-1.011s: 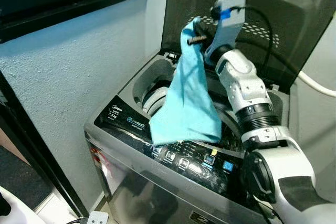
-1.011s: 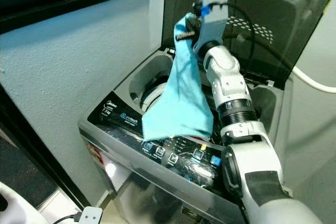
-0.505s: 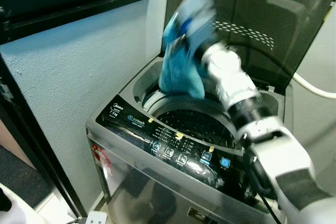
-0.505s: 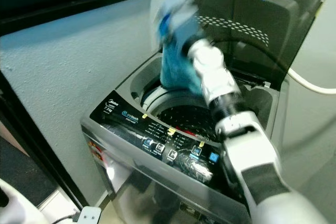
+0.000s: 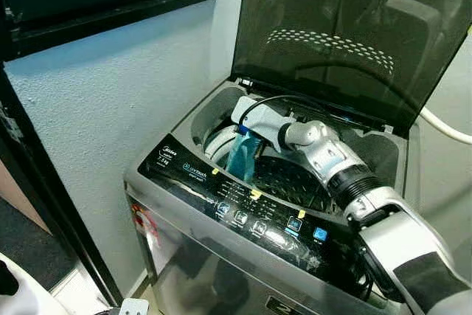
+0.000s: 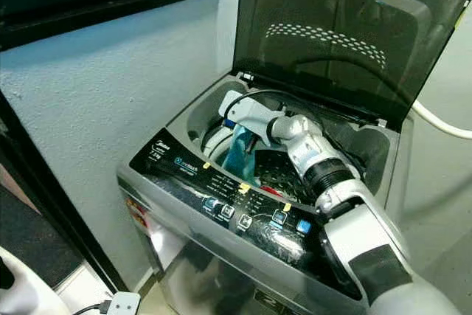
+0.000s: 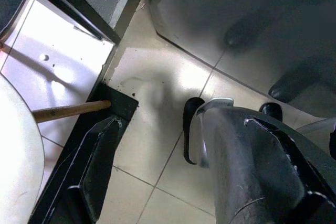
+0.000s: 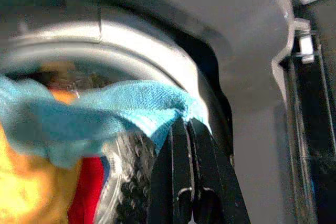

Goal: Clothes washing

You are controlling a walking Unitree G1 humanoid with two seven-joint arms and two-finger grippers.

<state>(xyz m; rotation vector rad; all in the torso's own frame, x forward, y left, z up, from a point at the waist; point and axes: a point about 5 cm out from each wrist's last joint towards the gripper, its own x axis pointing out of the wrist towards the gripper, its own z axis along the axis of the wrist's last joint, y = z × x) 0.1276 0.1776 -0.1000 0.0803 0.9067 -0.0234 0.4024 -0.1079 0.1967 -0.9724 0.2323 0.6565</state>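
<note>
Teal cloth (image 5: 242, 156): hanging down into the drum of the washing machine (image 5: 192, 175), just behind the control panel (image 5: 251, 208). Right hand (image 8: 185, 129): reaching into the drum opening, fingers (image 8: 173, 171) pressed together on the cloth's edge. Lid (image 5: 346, 35): raised upright behind the drum. Red and orange laundry (image 8: 31, 198): inside the drum, below the cloth. Left hand (image 7: 231, 145): low beside the machine's base over tiled floor (image 7: 157, 93); grip cannot be told.

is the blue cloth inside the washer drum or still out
Partly in: the blue cloth hangs down into the washer drum, its top corner pinched in the right hand by the drum's rim.
</note>
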